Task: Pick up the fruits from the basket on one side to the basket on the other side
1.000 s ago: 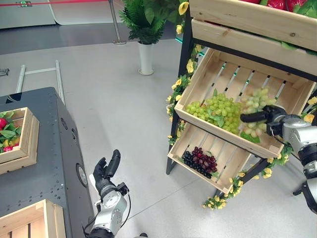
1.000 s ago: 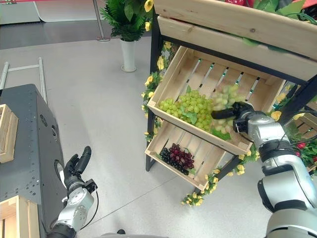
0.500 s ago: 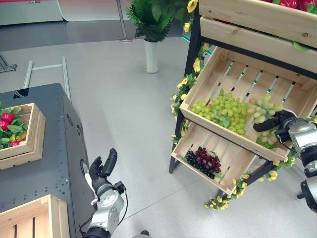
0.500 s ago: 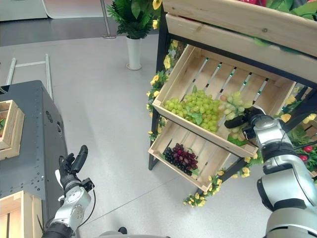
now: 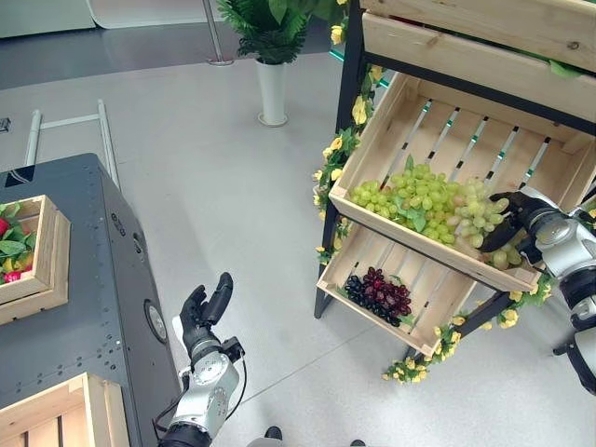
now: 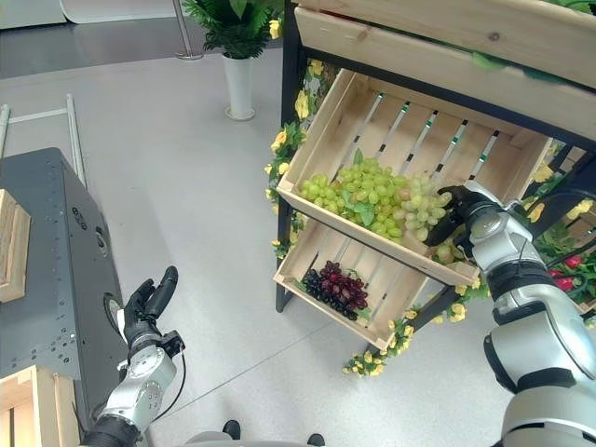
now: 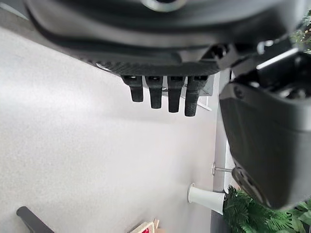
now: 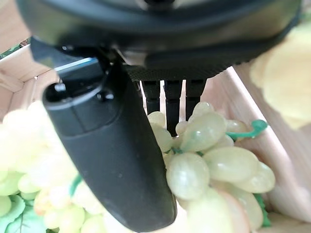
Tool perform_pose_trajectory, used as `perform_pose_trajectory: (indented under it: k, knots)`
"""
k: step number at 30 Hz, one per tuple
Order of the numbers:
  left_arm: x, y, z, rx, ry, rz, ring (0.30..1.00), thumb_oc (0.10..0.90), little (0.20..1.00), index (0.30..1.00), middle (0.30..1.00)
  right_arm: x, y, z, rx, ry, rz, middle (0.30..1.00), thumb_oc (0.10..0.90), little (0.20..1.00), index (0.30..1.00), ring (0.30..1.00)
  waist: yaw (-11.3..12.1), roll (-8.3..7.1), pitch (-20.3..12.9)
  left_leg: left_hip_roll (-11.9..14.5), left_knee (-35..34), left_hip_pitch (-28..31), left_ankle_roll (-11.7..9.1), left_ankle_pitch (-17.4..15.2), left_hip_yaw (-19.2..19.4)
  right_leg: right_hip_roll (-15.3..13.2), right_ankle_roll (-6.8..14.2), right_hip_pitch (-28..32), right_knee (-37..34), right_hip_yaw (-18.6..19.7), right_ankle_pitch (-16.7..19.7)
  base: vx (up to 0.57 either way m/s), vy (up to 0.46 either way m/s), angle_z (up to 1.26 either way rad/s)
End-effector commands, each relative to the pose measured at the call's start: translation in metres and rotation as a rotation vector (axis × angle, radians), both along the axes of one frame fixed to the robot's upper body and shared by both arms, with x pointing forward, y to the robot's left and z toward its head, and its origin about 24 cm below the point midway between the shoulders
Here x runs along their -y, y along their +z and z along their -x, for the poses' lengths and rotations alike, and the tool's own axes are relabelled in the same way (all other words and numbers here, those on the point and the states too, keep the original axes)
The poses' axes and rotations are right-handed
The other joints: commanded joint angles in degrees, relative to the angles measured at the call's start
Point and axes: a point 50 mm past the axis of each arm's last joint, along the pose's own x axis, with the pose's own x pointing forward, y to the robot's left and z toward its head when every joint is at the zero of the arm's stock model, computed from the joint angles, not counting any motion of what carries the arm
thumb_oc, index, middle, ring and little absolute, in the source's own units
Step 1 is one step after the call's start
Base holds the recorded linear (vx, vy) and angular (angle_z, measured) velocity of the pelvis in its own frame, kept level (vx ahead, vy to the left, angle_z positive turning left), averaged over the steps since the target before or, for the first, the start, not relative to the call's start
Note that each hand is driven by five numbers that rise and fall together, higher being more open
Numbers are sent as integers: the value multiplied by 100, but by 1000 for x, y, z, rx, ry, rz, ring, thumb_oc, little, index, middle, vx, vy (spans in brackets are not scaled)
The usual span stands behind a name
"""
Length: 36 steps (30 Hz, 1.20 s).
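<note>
Slanted wooden crate [image 5: 410,112] on a black rack: green grape bunch [image 5: 480,216] in its lower corner, right hand [image 5: 518,216] opening at it. Left hand [image 5: 205,312] idle above grey floor [image 5: 233,186], fingers relaxed, holding nothing.

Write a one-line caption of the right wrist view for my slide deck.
Robot's dark right hand opens thumb and fingers at a pale green grape bunch lying in the slatted wooden crate.

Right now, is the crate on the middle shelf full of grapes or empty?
Partly full. Green grapes are heaped along the front of the wooden crate; its slatted back is bare. The right hand is at the paler bunch.
</note>
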Motion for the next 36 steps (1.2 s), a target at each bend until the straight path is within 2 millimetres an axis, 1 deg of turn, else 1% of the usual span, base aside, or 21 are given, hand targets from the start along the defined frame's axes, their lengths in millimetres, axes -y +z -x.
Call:
perform_pose_trajectory:
  k: [1,7,11,12,14,18,20,22,27,31,32,36]
  knots:
    - [15,42,-35,190,-153,-63,900,800,900,900,900,11,109,-2,352,-36,231,900,800,900,900,900,-3,-170,-377,-339,11,121,134,-865,-57,81,-191,265,37,-297,-413,0,0,0]
    - [18,36,-32,175,-219,-49,900,800,900,900,900,-1,109,-4,447,-6,161,900,800,900,900,900,-34,-138,-358,-325,11,130,142,-876,-32,84,-196,260,37,-267,-420,0,0,0]
    - [17,33,-28,160,-248,-81,900,800,900,900,900,-22,116,-3,595,76,63,900,800,900,900,900,-108,-94,-337,-315,11,134,140,-889,12,85,-192,249,37,-235,-427,0,0,0]
    - [17,32,-28,157,-247,-82,900,800,900,900,900,-23,115,-2,605,83,55,900,800,900,900,900,-112,-93,-338,-315,11,134,141,-890,14,85,-192,248,37,-232,-428,20,11,-3]
    - [13,22,-22,111,-227,-82,900,800,900,900,900,-40,114,2,696,156,26,900,800,900,900,900,-203,-63,-345,-312,11,142,147,-909,37,97,-188,231,37,-169,-434,0,0,0]
    - [8,5,-11,41,-197,-81,900,800,900,900,900,-63,108,15,783,246,87,900,800,900,900,900,-335,-12,-341,-300,11,131,172,-918,95,104,-177,183,37,-88,-435,0,0,0]
    - [7,-5,-4,6,-190,-80,900,800,900,900,900,-73,100,22,816,290,89,900,800,900,900,900,-396,6,-333,-292,11,136,182,-922,131,111,-174,173,37,-37,-440,-13,3,-8]
    - [5,-15,3,-33,-203,-93,900,800,900,900,900,-85,95,32,864,347,58,900,800,900,900,900,-467,26,-327,-279,11,157,194,-939,165,127,-174,171,37,25,-449,-4,0,-16]
    - [0,-39,17,-157,-172,-141,900,800,900,900,900,-110,92,49,918,477,-7,900,800,900,900,900,-617,52,-340,-243,11,200,191,-970,284,145,-166,162,37,147,-463,10,-6,-9]
    - [-4,-50,24,-227,-138,-144,900,800,900,900,900,-122,89,60,924,558,-61,900,800,900,900,900,-715,57,-353,-216,11,210,184,-985,368,155,-154,137,37,226,-467,-3,-5,-11]
    - [-4,-51,24,-228,-138,-144,900,800,900,900,900,-122,89,60,925,561,-64,900,800,900,900,900,-716,57,-353,-215,11,211,184,-986,371,155,-153,136,37,229,-467,-7,-6,-8]
    - [-3,-56,26,-245,-135,-140,900,800,900,900,900,-134,90,69,941,645,-172,900,800,900,900,900,-770,56,-351,-192,11,214,168,-999,434,165,-153,119,37,270,-469,-9,-11,-9]
